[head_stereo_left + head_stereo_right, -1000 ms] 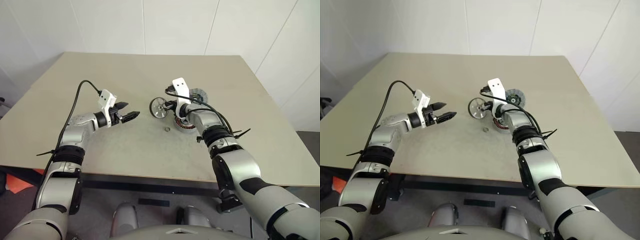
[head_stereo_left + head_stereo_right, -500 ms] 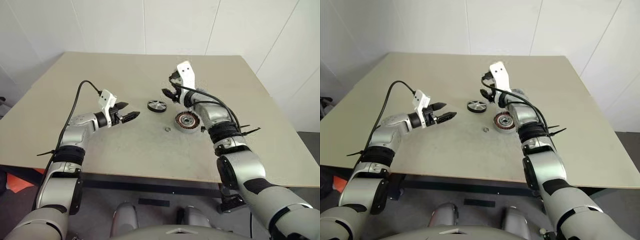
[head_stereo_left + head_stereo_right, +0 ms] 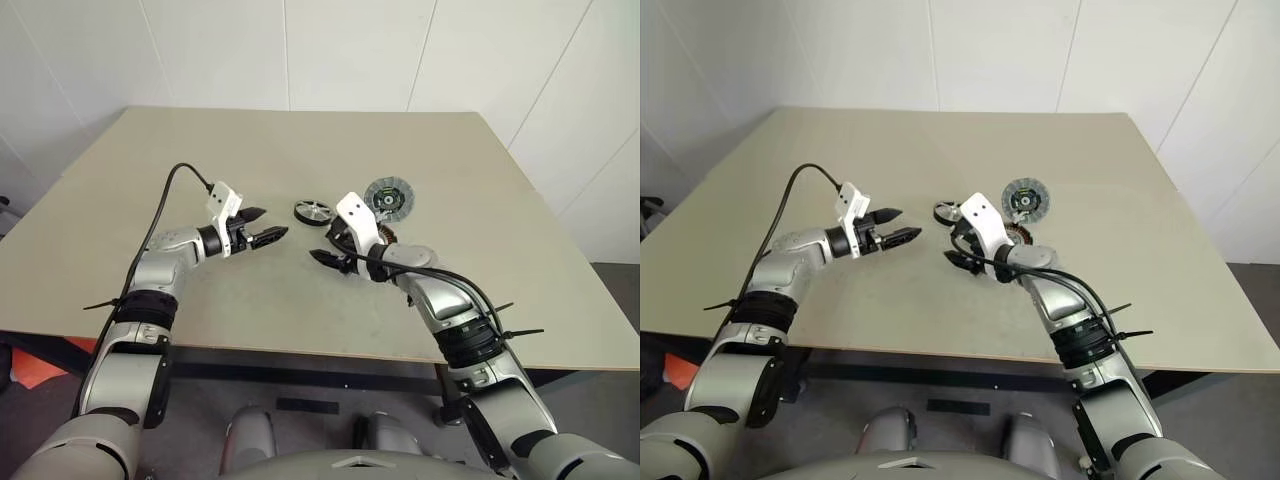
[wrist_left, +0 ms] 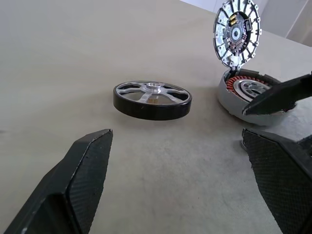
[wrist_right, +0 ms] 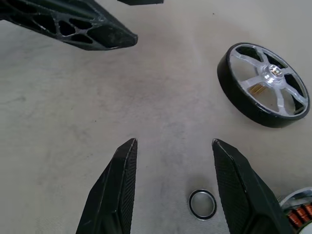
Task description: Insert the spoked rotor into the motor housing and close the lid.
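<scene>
Your left tool point(image 3: 268, 228) hangs over the table point(image 3: 150, 170) with its two black fingers spread wide and nothing between them. In the left wrist view the spoked rotor point(image 4: 152, 99) lies flat on the table just beyond those fingers, black rim down, silver spokes and hub facing up, untouched by either tool.

Your right tool point(image 5: 173, 185) points down and across toward the left one, its fingers partly apart and holding nothing. Between its fingertips, on the table surface, you can see a small dark ring point(image 5: 202, 204) lying loose; neither finger touches it. In the right wrist view the rotor sits near that tool, off to one side, and one finger of the left tool shows on the opposite side.

The motor housing point(image 4: 246, 91) rests on the table beside the rotor, close but not touching, its copper-brown windings and silver hub exposed. From the head views your right tool partly covers it. The lid point(image 3: 388, 197) lies past the housing, farther from you; in the left wrist view it appears to stand up right behind the housing, its segmented face and dark centre turned toward the camera, though you cannot tell whether the two touch
</scene>
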Tool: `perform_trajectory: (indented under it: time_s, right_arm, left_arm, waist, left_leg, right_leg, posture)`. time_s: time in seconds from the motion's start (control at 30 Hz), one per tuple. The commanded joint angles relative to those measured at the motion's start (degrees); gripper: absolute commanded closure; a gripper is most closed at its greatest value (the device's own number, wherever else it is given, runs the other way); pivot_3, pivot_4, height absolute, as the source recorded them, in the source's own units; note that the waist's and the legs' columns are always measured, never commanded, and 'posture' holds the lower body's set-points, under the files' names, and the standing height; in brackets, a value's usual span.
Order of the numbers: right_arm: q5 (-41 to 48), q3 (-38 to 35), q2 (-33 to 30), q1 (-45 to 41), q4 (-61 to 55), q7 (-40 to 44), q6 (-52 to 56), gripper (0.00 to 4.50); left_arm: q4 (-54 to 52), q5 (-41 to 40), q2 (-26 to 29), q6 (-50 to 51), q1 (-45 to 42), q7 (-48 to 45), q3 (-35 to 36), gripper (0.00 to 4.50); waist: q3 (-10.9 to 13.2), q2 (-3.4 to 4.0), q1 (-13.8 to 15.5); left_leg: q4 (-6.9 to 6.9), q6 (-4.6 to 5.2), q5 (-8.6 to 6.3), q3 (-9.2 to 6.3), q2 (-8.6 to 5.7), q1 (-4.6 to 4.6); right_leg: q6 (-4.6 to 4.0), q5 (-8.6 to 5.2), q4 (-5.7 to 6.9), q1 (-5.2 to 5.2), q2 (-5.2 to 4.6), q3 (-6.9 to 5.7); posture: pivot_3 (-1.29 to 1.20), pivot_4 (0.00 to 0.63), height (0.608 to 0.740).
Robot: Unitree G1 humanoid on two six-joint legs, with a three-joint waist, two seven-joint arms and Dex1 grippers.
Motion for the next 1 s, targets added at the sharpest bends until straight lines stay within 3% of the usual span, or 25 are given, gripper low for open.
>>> perform_trajectory:
  time_s: [0.03, 0.37, 1.0]
  right_arm:
    - [-0.63, 0.70, -0.44, -0.10, -2.28, -0.39, -0.17, 1.78]
    - [-1.99, -0.09, -1.68, 1.75, 2.28, -2.21, -1.84, 1.78]
    - [-2.41, -0.87, -3.95, 3.31, 0.54, -3.93, -0.97, 1.78]
  left_arm:
    - [-0.48, 0.17, 0.14, -0.53, -1.50, -0.61, 0.12, 0.00]
    - [-1.29, 0.12, -0.04, -0.39, -1.09, -0.78, -0.07, 0.00]
    - [-0.86, 0.53, 0.20, -0.61, -1.30, -0.82, -0.03, 0.00]
  waist:
    - [0.00, 0.00, 0.04]
    - [0.00, 0.00, 0.10]
    - [0.00, 0.00, 0.19]
  left_leg:
    - [0.00, 0.00, 0.00, 0.00, 0.00, 0.00]
    - [-0.03, 0.03, -0.02, 0.00, -0.02, -0.05]
    - [0.01, 0.02, -0.01, 0.00, -0.04, -0.04]
  right_leg:
    - [0.00, 0.00, 0.00, 0.01, 0.00, 0.00]
    - [-0.36, 0.21, -0.05, 0.01, -0.01, 0.00]
    - [-0.01, 0.01, -0.10, 0.07, -0.02, 0.01]
  posture:
    - [0.00, 0.000, 0.740]
    - [0.00, 0.000, 0.740]
    - [0.00, 0.000, 0.740]
